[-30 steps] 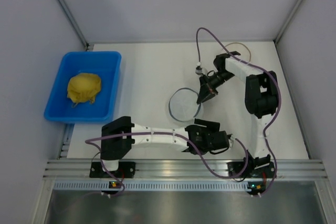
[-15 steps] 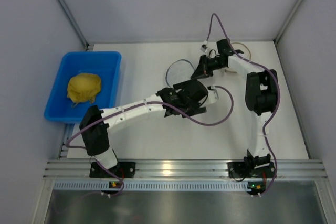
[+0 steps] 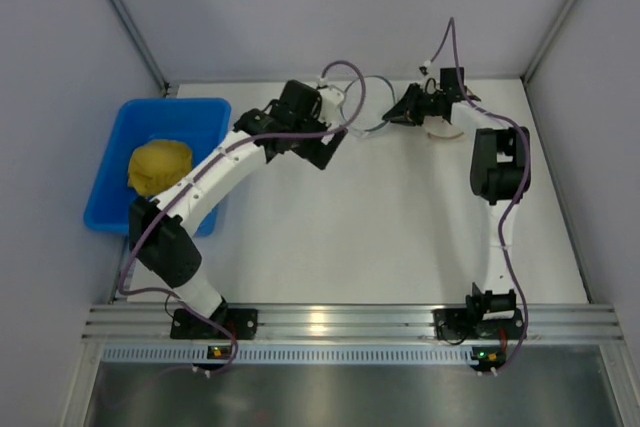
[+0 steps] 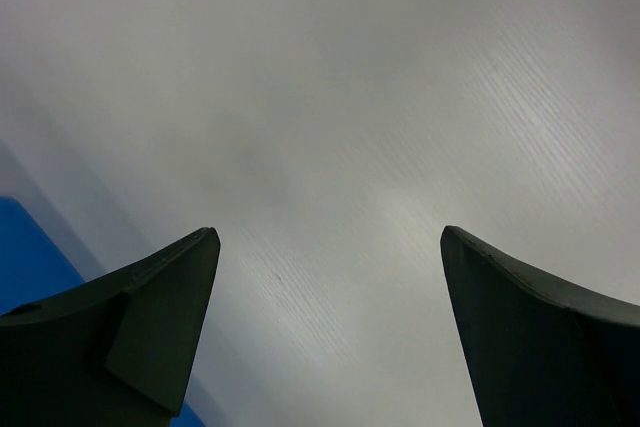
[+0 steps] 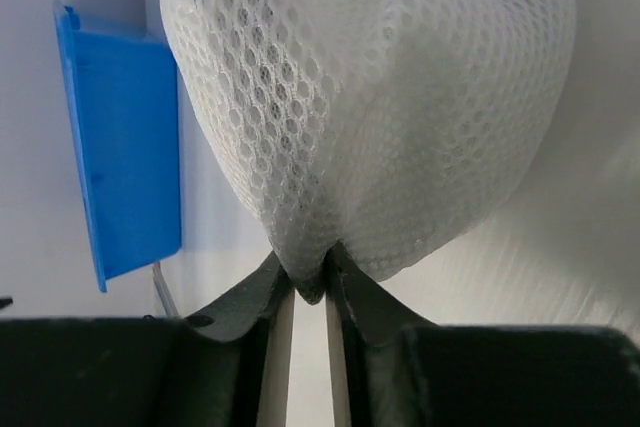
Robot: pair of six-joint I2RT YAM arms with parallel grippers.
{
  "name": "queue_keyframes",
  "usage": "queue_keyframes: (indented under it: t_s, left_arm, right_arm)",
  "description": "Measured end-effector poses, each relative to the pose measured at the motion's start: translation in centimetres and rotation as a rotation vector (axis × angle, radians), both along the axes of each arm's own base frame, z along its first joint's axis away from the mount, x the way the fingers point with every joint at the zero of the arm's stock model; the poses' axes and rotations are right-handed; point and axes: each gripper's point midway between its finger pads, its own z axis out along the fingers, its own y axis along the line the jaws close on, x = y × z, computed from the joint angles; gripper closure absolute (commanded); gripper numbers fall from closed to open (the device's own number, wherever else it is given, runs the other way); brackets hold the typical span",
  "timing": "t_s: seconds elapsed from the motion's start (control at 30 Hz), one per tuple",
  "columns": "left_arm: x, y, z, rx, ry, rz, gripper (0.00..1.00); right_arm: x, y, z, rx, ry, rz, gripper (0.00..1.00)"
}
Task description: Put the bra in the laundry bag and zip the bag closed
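My right gripper (image 5: 310, 282) is shut on a pinch of the laundry bag (image 5: 370, 97), a white mesh pouch that bulges out ahead of the fingers, off the table. In the top view this gripper (image 3: 396, 117) is at the back of the table, pointing left; the bag is hard to make out there. My left gripper (image 4: 330, 247) is open and empty over bare white table. In the top view it (image 3: 327, 150) is at the back, left of the right gripper. The mint-green bra shows in no view.
A blue bin (image 3: 114, 209) stands at the left with a yellow cloth lump (image 3: 160, 167) in it; its corner shows in the left wrist view (image 4: 30, 247). A white disc with a tan rim (image 3: 443, 127) lies under the right wrist at the back right. Purple cables loop above both wrists.
My right gripper has carried the laundry bag from the table's middle up to the back. My left arm has swung from the front middle out to the back left.
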Motion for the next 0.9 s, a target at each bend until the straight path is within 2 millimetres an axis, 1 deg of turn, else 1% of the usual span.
queue_keyframes:
  t_s: [0.03,0.1,0.13,0.17,0.2,0.23,0.27,0.3,0.33,0.4,0.47,0.53,0.6,0.63,0.67,0.73,0.83,0.87,0.9]
  left_arm:
    - [0.6,0.7,0.3,-0.046,0.023,0.028,0.02]
    - [1.8,2.3,0.9,-0.126,0.065,0.086,0.02]
    - [2.3,3.2,1.0,-0.161,0.085,0.111,0.02]
    - [2.4,3.6,0.9,-0.185,0.104,0.126,0.02]
    - [2.4,3.9,0.9,-0.204,0.125,0.133,0.02]
    - [2.2,3.8,0.8,-0.221,0.144,0.131,0.02]
    - [1.9,3.6,0.8,-0.236,0.162,0.12,0.02]
    - [1.6,3.3,0.8,-0.247,0.175,0.11,0.02]
    - [1.3,3.1,0.9,-0.259,0.187,0.099,0.02]
    - [0.8,2.9,0.9,-0.278,0.215,0.082,0.02]
    - [0.5,3.4,0.8,-0.297,0.247,0.083,0.02]
    - [0.6,4.6,0.8,-0.326,0.278,0.099,0.02]
    - [1.1,6.0,0.7,-0.343,0.29,0.128,0.02]
    - [1.3,6.8,0.5,-0.343,0.29,0.144,0.02]
    - [1.2,7.4,0.3,-0.34,0.295,0.156,0.02]
    - [0.7,7.9,-0.3,-0.33,0.307,0.161,0.02]
    - [-0.5,8.0,-1.4,-0.313,0.337,0.155,0.02]
    - [-0.9,8.0,-1.7,-0.308,0.345,0.153,0.02]
    - [-1.5,8.1,-2.4,-0.301,0.363,0.153,0.02]
  right_arm:
    - [0.0,0.1,0.0,0.0,0.003,-0.001,0.65]
    - [0.0,0.1,0.2,0.0,0.0,-0.003,0.58]
    - [0.0,0.1,0.3,0.0,-0.001,-0.005,0.47]
    - [-0.1,0.1,0.5,-0.001,0.001,-0.008,0.42]
    - [-0.2,0.0,0.6,-0.005,-0.002,-0.012,0.39]
    - [-0.6,-0.1,0.9,-0.01,-0.001,-0.014,0.32]
    - [-1.2,-0.3,1.3,-0.014,0.005,-0.02,0.29]
    - [-1.9,-0.6,2.2,-0.021,0.001,-0.024,0.19]
    - [-2.5,-0.8,3.0,-0.026,-0.003,-0.026,0.14]
    - [-3.8,-1.3,5.3,-0.05,-0.044,-0.025,0.09]
    - [-5.4,-2.0,8.2,-0.084,-0.102,-0.019,0.06]
    - [-7.1,-2.9,10.9,-0.124,-0.168,-0.008,0.03]
    - [-9.0,-3.6,12.8,-0.168,-0.229,0.008,0.01]
    - [-10.4,-3.9,13.7,-0.191,-0.255,0.021,0.01]
    - [-11.5,-4.1,14.1,-0.212,-0.272,0.032,0.01]
    - [-14.3,-4.6,14.4,-0.256,-0.306,0.067,0.01]
    - [-18.6,-5.0,13.3,-0.302,-0.304,0.131,0.0]
    - [-19.8,-5.1,12.8,-0.313,-0.294,0.149,0.01]
    - [-20.9,-5.2,12.2,-0.322,-0.29,0.168,0.01]
